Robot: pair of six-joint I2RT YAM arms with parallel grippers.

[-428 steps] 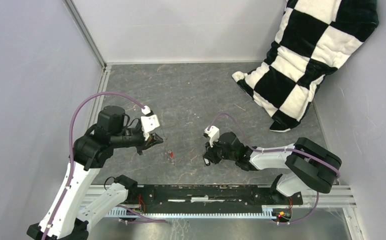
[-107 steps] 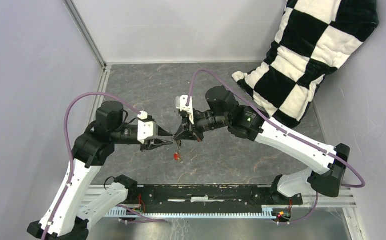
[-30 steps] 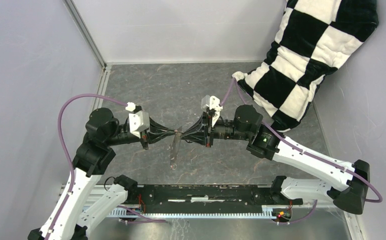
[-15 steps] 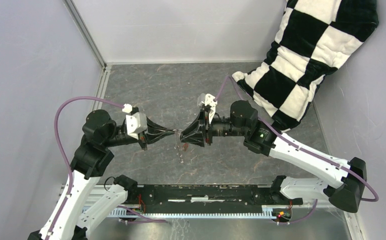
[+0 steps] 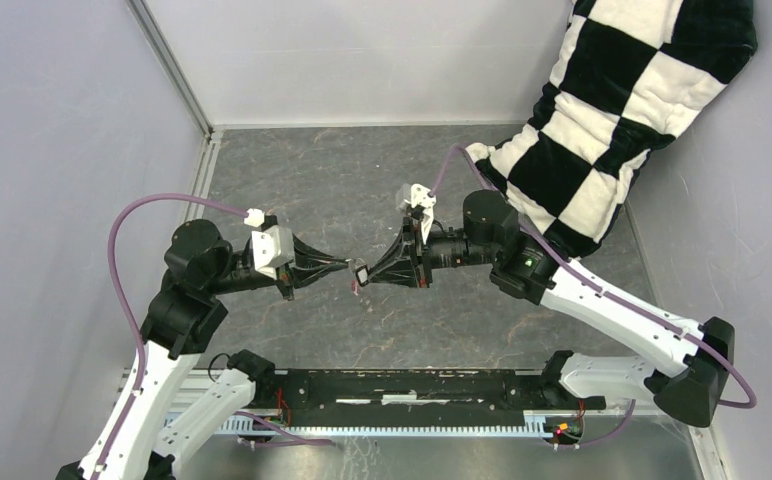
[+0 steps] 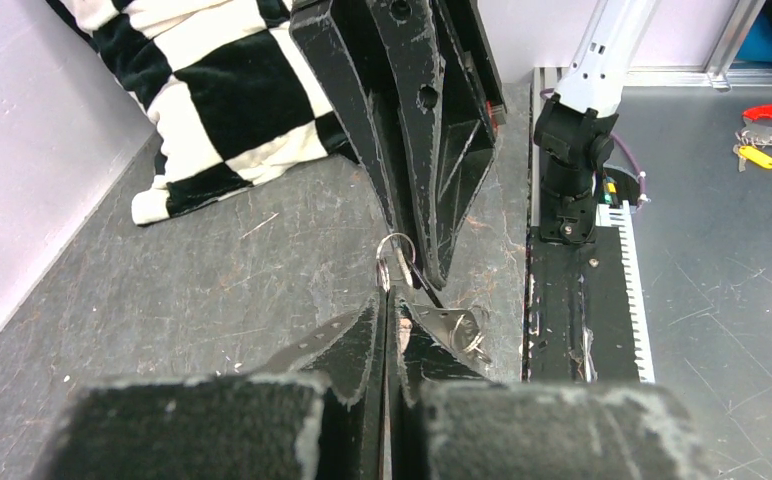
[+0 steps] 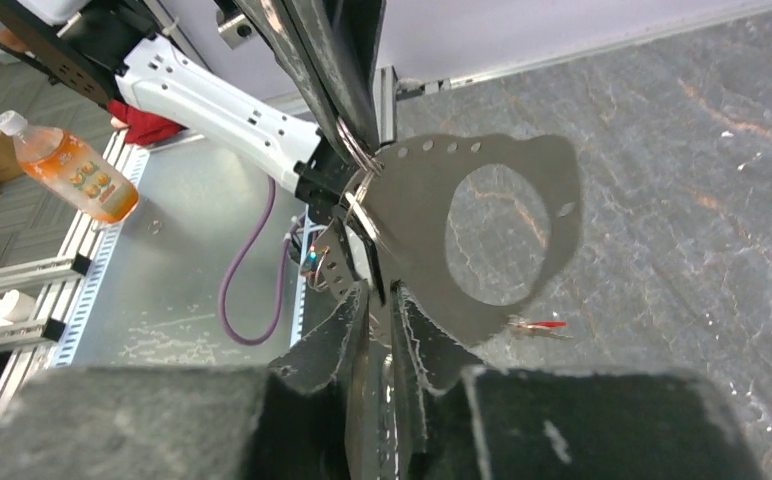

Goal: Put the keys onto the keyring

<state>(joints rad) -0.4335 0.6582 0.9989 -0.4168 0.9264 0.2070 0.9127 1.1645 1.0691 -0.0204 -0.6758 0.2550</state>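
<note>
My left gripper (image 5: 346, 268) and right gripper (image 5: 366, 273) meet tip to tip above the middle of the floor. The left gripper (image 6: 389, 300) is shut on a small wire loop of the keyring (image 6: 452, 325). The keyring is a grey metal hoop (image 7: 552, 210) with small holes along its edge, and it hangs by the tips. The right gripper (image 7: 380, 295) stands nearly shut on a thin dark piece, apparently the black key (image 5: 359, 273) with its pale spot. The red key (image 7: 544, 323) hangs beyond the hoop.
A black-and-white checkered pillow (image 5: 612, 110) leans in the far right corner. Grey walls close in the left, back and right sides. A black rail (image 5: 412, 385) with the arm bases runs along the near edge. An orange bottle (image 7: 72, 165) stands off the table.
A second ago the keyring hung edge-on below the tips. Half a second ago the right jaws stood nearly shut, with a red spot under them. Now the jaws are still nearly shut and the tips nearly touch.
</note>
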